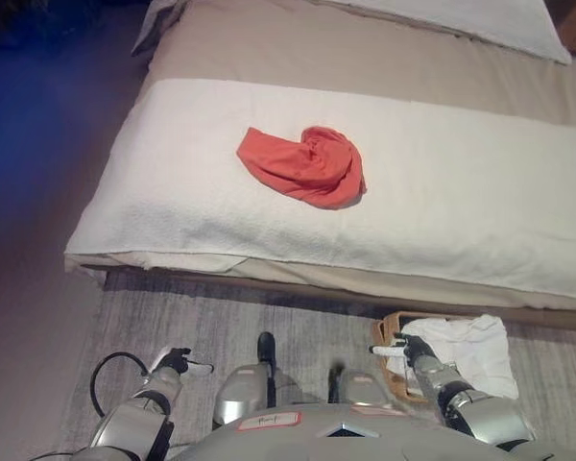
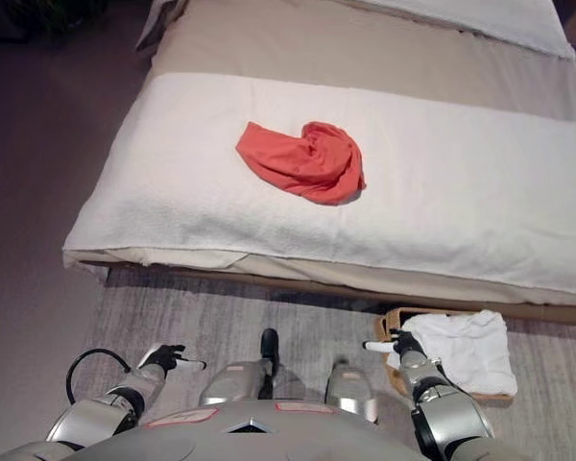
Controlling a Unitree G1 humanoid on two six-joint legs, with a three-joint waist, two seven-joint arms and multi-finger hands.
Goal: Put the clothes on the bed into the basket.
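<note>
Lying crumpled on the white blanket (image 1: 442, 192) across the bed (image 1: 365, 58) — red garment (image 1: 305, 165), well apart from both hands. Sitting on the grey rug (image 1: 221, 322) at the bed's foot edge: basket (image 1: 386, 336), holding white cloth (image 1: 466, 351). Hovering at the basket's left rim — right hand (image 1: 403, 348), fingers extended, grasping nothing. Hanging low over the rug, left hand (image 1: 178, 363), fingers relaxed, likewise empty. Showing at the top, pillow (image 1: 480, 19).

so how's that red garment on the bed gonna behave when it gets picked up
The red garment lies crumpled in soft folds, so it will probably hang limp and drape. It looks thin, likely light. Pushed, it would probably bunch on the white blanket rather than slide.
</note>
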